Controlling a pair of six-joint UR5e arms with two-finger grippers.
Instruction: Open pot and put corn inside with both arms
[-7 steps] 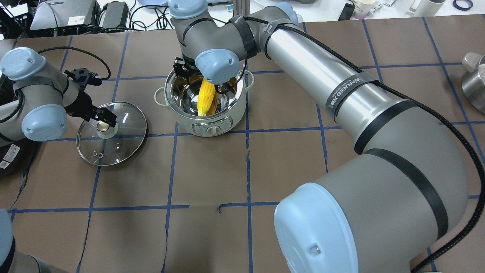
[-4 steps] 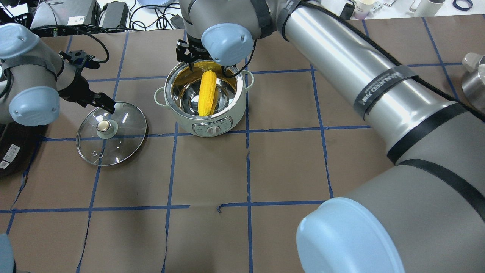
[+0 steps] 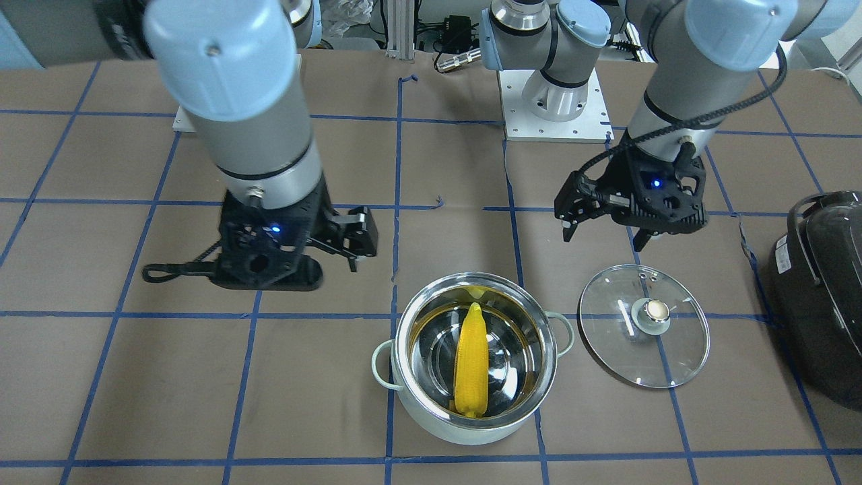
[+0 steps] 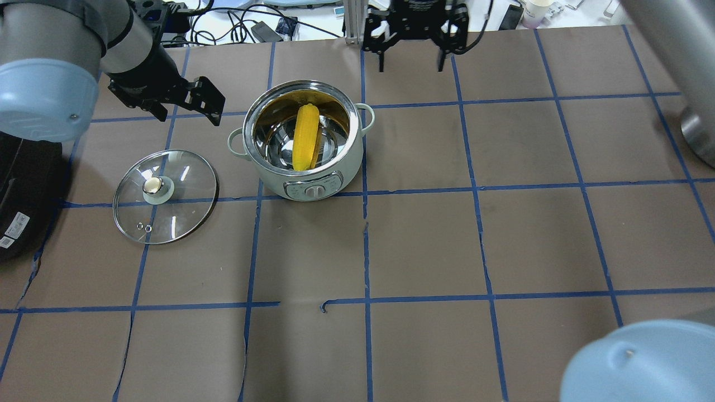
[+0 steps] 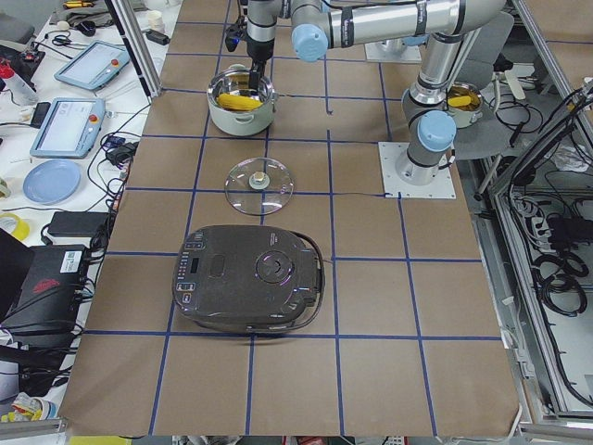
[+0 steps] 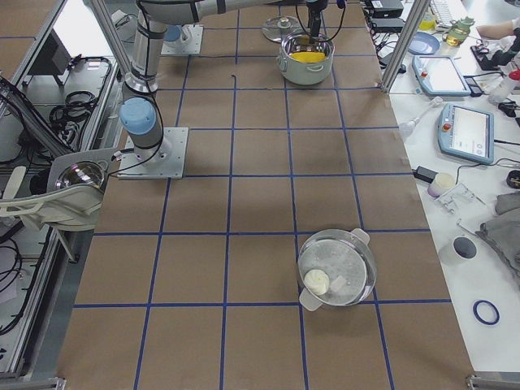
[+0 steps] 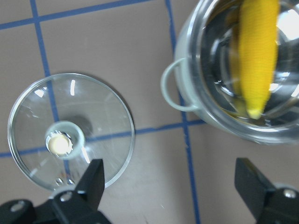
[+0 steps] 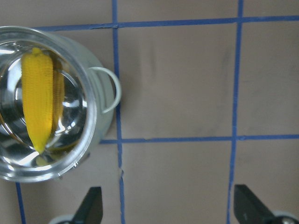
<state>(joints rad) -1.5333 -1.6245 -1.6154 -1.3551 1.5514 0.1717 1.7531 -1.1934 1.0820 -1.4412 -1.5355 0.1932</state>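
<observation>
L pincer (image 3: 603,241), R pincer (image 4: 411,60) splayed, empty; corn (image 4: 306,137) in pot (image 4: 335,178); R arm (image 4: 642,363) cropped overhead.

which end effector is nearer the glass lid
The left end effector, open high above the table; the right end effector is beyond the pot.

The corn (image 4: 306,137) lies inside the pot (image 4: 279,187), which stands on the table (image 4: 530,234). The lid (image 4: 184,190) lies flat on the table to the pot's left, near but apart from it. The cooker (image 4: 25,184) sits farther left.
</observation>
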